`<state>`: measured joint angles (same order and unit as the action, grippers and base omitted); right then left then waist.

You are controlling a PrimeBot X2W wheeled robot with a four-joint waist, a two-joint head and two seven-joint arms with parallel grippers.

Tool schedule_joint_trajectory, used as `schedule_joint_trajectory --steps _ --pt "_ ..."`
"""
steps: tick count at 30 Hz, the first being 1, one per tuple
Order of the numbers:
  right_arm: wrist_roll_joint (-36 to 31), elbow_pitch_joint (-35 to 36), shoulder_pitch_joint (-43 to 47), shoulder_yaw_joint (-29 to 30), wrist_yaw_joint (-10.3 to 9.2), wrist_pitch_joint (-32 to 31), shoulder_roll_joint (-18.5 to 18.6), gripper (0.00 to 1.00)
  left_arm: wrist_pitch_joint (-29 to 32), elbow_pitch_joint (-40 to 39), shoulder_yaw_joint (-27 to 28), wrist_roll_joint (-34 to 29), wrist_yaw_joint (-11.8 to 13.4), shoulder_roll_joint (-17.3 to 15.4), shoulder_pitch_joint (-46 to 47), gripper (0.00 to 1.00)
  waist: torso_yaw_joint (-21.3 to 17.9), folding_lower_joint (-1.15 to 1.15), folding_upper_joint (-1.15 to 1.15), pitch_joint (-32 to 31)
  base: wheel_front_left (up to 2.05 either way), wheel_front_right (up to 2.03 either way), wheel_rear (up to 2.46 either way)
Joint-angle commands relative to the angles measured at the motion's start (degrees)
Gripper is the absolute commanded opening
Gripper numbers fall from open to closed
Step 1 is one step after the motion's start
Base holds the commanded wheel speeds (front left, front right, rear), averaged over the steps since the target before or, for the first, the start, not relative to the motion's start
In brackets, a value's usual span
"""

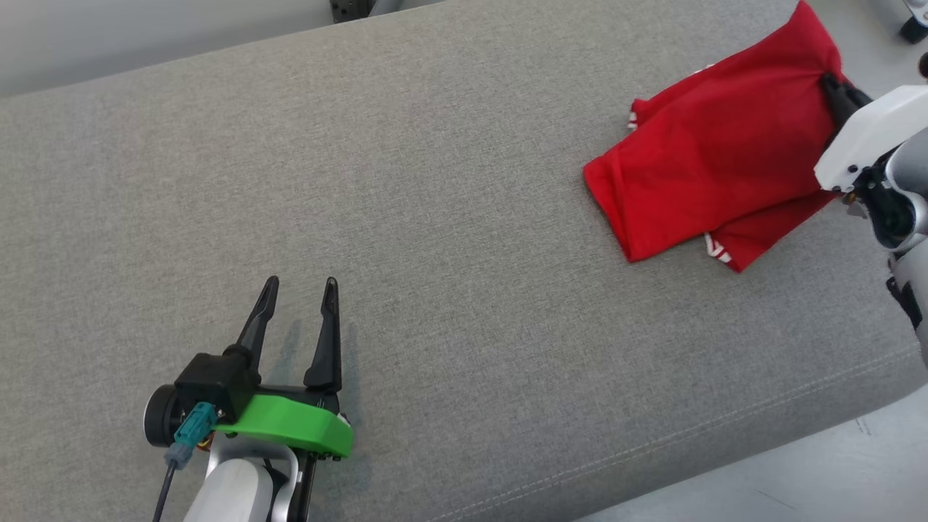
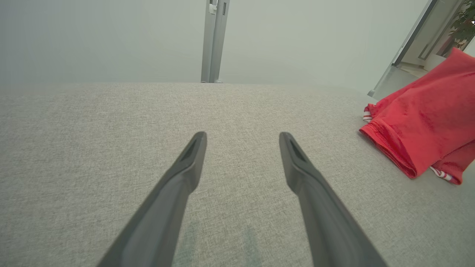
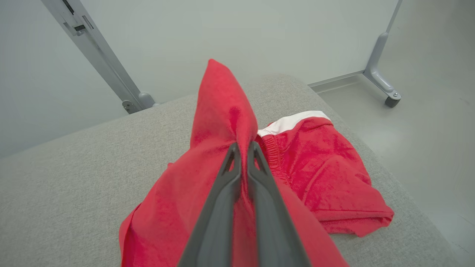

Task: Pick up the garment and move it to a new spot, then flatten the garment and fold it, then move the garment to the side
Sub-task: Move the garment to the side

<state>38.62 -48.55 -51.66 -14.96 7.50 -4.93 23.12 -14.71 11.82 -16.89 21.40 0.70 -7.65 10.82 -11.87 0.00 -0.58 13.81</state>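
Observation:
The garment (image 1: 718, 159) is a pair of red shorts with white trim, folded, at the far right of the grey cushioned surface (image 1: 435, 217). My right gripper (image 1: 834, 85) is shut on a pinch of its red cloth, which rises as a peak between the fingers (image 3: 243, 148); the rest of the garment (image 3: 319, 174) lies on the cushion. The left gripper (image 1: 301, 286) hovers open over bare cushion at the lower left, nothing between its fingers (image 2: 193, 155). From the left wrist the garment (image 2: 426, 122) is at the right edge.
The cushion's right and near edges drop to a pale floor (image 1: 797, 478). A grey metal post (image 2: 214, 40) stands behind the far edge, in front of a pale wall. A wheeled frame foot (image 3: 384, 87) stands on the floor to the right.

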Motion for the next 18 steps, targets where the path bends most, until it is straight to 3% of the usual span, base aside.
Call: schedule_joint_trajectory --steps 1,12,18 --pt "-0.6 -0.89 -0.87 0.54 -0.03 0.5 1.02 0.0 -0.2 0.17 -0.05 0.32 0.13 -0.01 -0.23 1.0 1.05 0.0 0.58 0.01 0.0 0.0 0.0" --pt "-6.25 -7.79 -6.63 3.61 -0.03 3.99 7.96 0.0 0.85 -1.35 -0.25 -0.48 0.67 -1.94 -0.44 1.0 2.94 0.0 0.58 2.24 0.0 0.0 0.0" --pt "-9.8 -13.97 -9.71 6.5 -0.04 7.33 9.51 0.0 2.66 -4.0 -0.48 -1.51 1.1 -3.53 0.66 1.0 4.06 0.0 0.58 5.72 0.0 0.0 0.0"
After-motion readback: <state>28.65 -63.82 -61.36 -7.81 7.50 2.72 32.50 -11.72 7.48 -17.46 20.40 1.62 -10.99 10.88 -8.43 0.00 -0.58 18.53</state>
